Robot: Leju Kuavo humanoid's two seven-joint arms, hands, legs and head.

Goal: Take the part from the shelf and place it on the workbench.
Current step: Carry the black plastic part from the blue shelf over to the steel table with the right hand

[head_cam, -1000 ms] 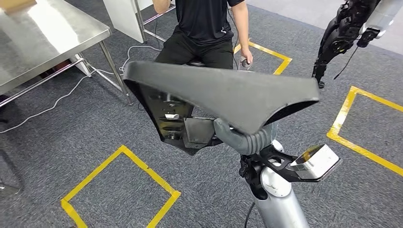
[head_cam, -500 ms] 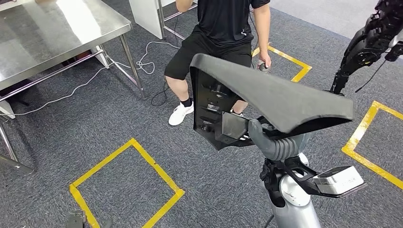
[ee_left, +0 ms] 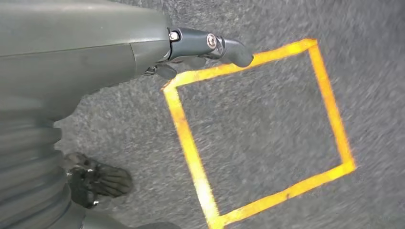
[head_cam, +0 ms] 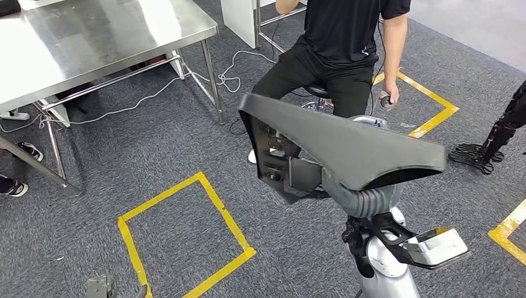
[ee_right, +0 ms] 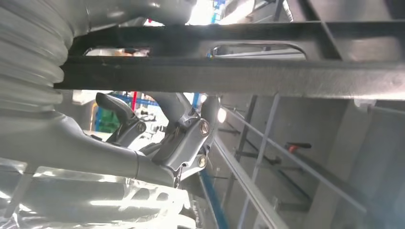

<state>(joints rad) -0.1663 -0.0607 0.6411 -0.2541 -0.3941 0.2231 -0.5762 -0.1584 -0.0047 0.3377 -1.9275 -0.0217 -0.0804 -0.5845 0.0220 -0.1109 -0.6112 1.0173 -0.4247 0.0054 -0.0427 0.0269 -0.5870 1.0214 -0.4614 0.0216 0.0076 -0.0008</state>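
A large black moulded part with a curved top and a ribbed inner face hangs in front of me in the head view. My right hand grips it from below, its ribbed cover showing under the part's rim. Close up in the right wrist view, the right hand's fingers hook around the part's black bar. The steel workbench stands at the upper left, well apart from the part. My left hand hangs over the carpet with one dark finger stretched out and nothing in it.
A person in black sits on a stool just behind the part. A yellow tape square marks the carpet to the left of it. Cables trail under the workbench. A black robotic arm is at the right edge.
The camera has turned, so the workbench and the seated person have slid rightwards in the picture. The part stays held in my right hand.
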